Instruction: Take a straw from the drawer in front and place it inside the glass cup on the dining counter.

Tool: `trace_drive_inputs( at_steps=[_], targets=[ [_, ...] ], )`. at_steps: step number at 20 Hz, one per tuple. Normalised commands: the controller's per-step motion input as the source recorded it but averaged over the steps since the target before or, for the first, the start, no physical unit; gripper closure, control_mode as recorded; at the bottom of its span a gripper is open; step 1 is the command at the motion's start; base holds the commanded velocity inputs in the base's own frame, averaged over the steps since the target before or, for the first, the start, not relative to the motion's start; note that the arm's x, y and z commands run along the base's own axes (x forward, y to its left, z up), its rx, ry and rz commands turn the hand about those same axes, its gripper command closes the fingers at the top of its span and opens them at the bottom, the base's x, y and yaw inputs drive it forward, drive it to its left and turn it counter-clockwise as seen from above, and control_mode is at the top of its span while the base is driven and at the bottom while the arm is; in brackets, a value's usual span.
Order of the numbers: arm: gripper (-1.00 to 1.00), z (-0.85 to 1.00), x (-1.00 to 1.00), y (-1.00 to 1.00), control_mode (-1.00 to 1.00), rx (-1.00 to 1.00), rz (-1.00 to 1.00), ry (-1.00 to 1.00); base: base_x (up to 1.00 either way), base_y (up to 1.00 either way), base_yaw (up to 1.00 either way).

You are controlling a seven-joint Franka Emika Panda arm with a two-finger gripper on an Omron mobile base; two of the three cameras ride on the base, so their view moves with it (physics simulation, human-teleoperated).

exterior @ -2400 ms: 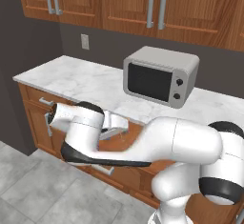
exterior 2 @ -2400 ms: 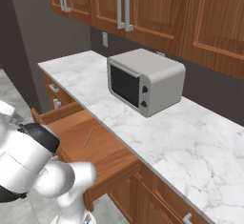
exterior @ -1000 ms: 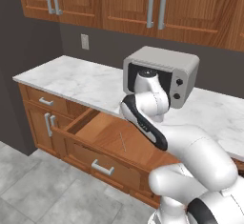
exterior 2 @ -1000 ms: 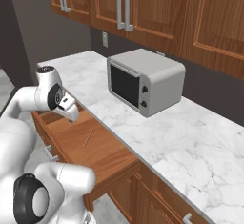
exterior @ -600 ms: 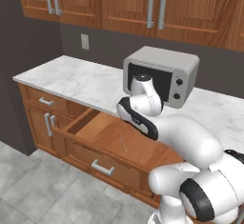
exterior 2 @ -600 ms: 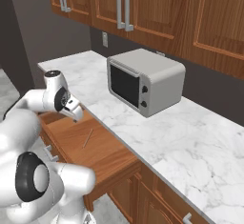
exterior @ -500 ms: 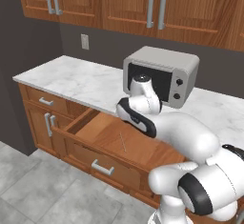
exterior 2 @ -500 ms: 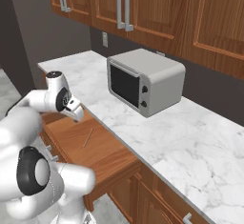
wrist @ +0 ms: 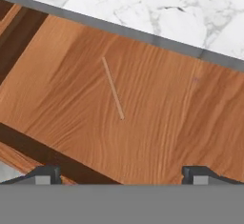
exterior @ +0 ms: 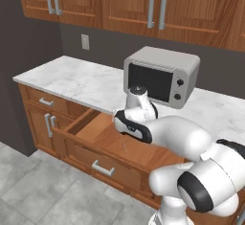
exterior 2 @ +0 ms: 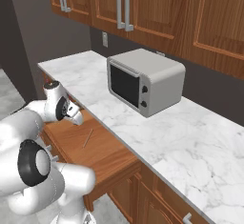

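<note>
Swinging up from low beside the drawer (exterior: pixel 103 145), the arm is now hanging its fingers (wrist: pixel 122 173) wide apart and empty over the pulled-out tray. The straw (wrist: pixel 113 88) is lying loose on the wood at centre frame in the hand view, so a descent onto it looks due.

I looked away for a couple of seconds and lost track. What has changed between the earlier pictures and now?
The white arm swung up from low in front of the wide brown wood drawer to above it, open gripper now pointing down at the thin pale tan straw. Nothing was grasped. The drawer stays open, the straw flat on its floor, the silver microwave in place.
</note>
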Motion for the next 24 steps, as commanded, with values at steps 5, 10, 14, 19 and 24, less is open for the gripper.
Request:
trace_drive_inputs(
  at_steps=[5,10,14,19,24],
  targets=[
    [-1.00,-0.38,0.17,0.00,-1.00,-0.01,0.00,-0.19,0.00,0.00,0.00],
    [-1.00,-0.34,0.28,0.00,-1.00,0.00,0.00,-0.10,0.00,0.00,0.00],
    [-1.00,-0.25,0.39,0.00,-1.00,0.00,0.00,0.00,0.00,0.00,0.00],
    [-1.00,-0.24,0.41,0.01,-1.00,0.00,0.00,0.01,0.00,0.00,0.00],
    [-1.00,-0.18,0.32,0.01,-1.00,0.00,0.00,0.00,0.00,0.00,0.00]
  ],
)
